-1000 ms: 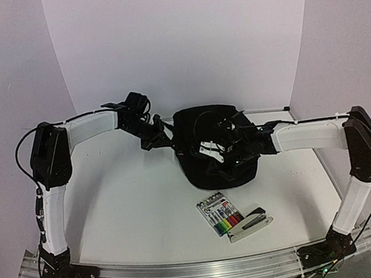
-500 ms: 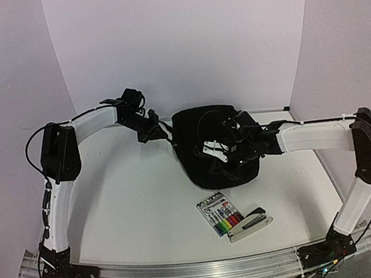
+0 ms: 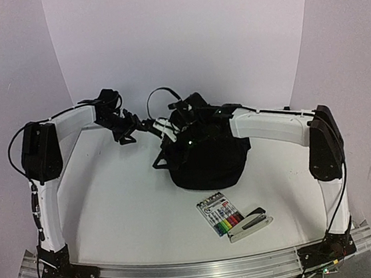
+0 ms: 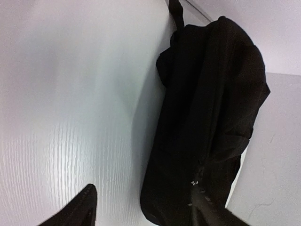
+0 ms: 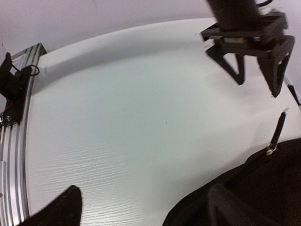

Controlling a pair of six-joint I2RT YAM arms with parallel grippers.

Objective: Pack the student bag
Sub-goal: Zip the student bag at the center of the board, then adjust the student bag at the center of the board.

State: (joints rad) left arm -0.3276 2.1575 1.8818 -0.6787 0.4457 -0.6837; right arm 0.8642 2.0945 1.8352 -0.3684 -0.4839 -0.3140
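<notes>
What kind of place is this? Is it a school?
Probably a robot test bench, not a school: two robot arms bolted to a metal rail, a white table, and plain white screens around it.

Student bag bulks mid-table, bare table lies open to its left; marker pack, stapler crowd the near right
</notes>
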